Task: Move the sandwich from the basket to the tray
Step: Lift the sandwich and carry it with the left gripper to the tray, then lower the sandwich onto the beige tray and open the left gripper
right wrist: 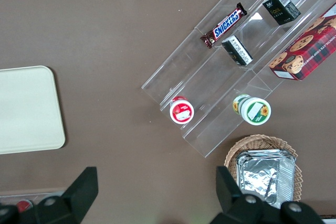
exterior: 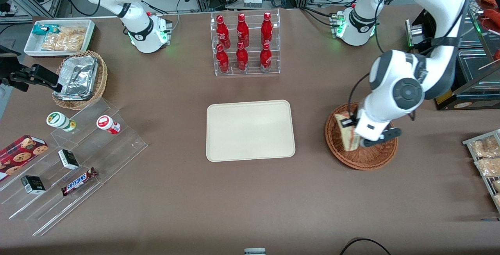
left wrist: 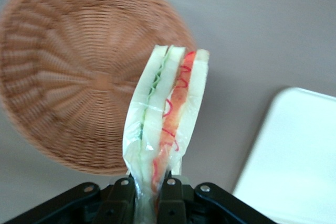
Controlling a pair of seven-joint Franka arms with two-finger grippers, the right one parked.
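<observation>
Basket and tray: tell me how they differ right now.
The basket is round, woven and reddish-brown; the tray is rectangular, smooth and cream. The claw holds the sandwich over the basket, while nothing hangs over the tray. Both sit on the brown table and hold nothing.

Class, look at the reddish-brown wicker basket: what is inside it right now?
Nothing shows on the woven floor of the basket. The sandwich hangs above it, clamped in the gripper, whose jaws are shut. In the front view the arm covers part of the basket.
</observation>
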